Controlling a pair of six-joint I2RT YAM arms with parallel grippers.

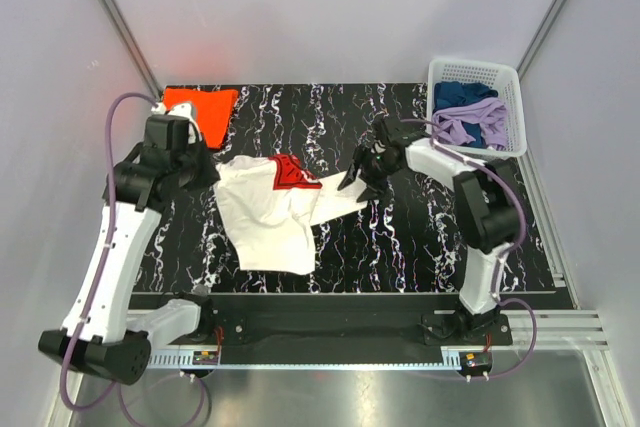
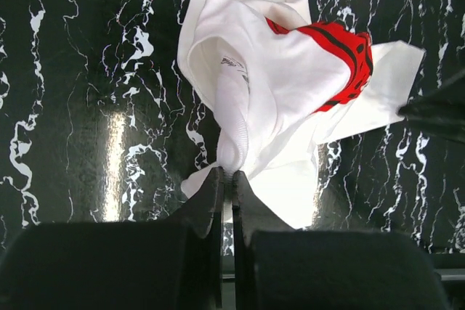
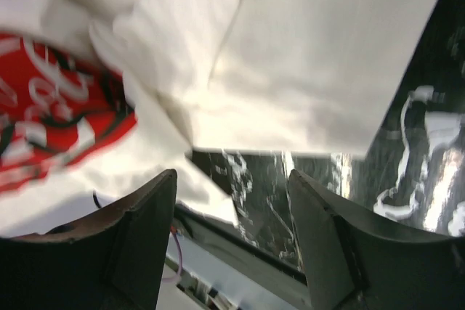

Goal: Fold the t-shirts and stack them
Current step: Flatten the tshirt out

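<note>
The left gripper (image 2: 227,177) is pressed together on a bunched fold of the white t-shirt (image 2: 287,78). The cloth spills away ahead of its fingers in a crumpled heap, with the red print (image 2: 341,52) turned up on the far side. Across the heap, the right gripper (image 3: 232,179) has its jaws apart with nothing between them. A straight edge of the shirt lies just beyond its fingertips, over bare table (image 1: 420,247). The step in hand looks like spreading the white shirt flat before any fold. The next move probably calls for the right gripper to close on that near edge, then for both arms to draw apart until the cloth lies smooth. Behind the left gripper, the orange t-shirt (image 1: 200,107) sits at the table's back corner, close enough to catch if the pull goes that way. Beyond the right gripper's outer side stands a basket (image 1: 475,65) of clothes. The widest free room lies toward the arm bases.
</note>
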